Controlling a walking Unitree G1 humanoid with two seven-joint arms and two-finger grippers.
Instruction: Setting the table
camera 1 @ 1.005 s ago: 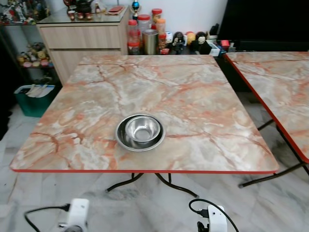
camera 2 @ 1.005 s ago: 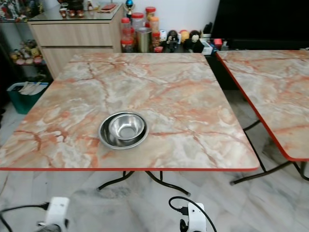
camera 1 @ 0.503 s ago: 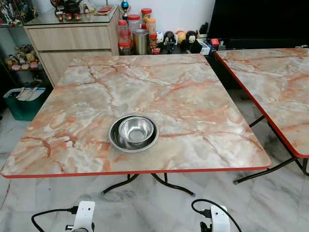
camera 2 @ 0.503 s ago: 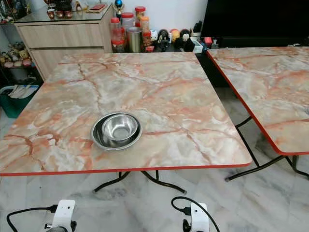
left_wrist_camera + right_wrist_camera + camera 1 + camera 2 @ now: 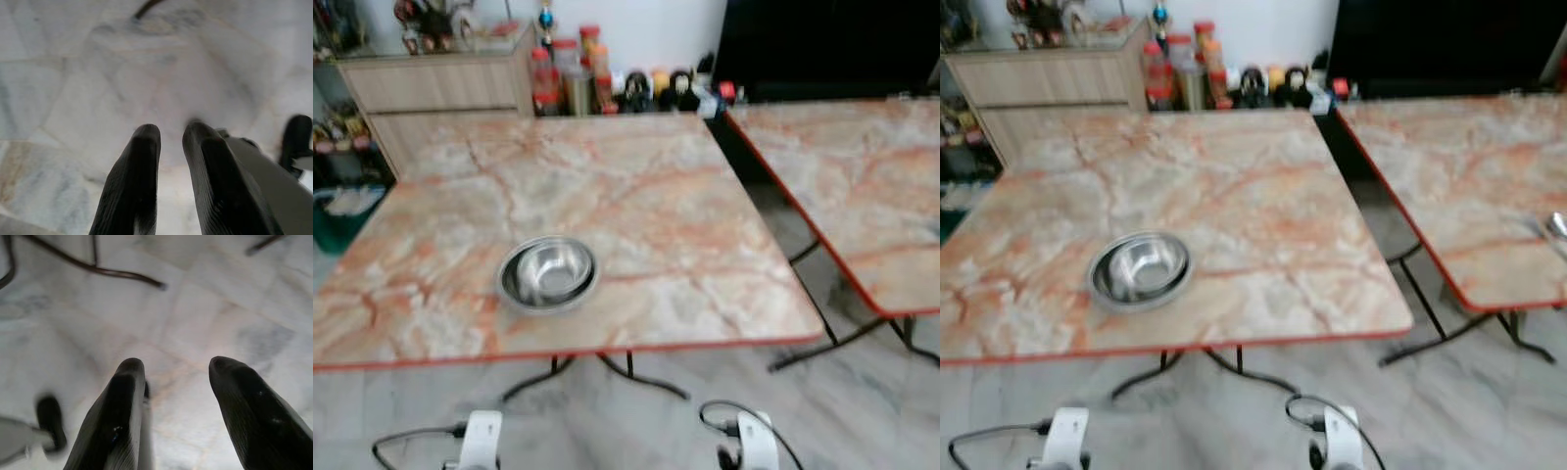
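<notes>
From the head, the whole scene has slid left and blurred: the robot is turning right, the nested steel bowls (image 5: 547, 273) untouched on the marble table (image 5: 685, 245), a second table (image 5: 1469, 186) with a spoon-like glint (image 5: 1556, 226) coming in. At the left wrist, the left gripper (image 5: 170, 134) hangs over floor tiles (image 5: 73, 73), fingers nearly together, empty. At the right wrist, the right gripper (image 5: 171, 369) hangs likewise, fingers apart, so I judge it is off to fetch more.

Motion-blurred jars and figurines (image 5: 607, 88) behind the table; second table (image 5: 1469, 186) cut off at the edge.
</notes>
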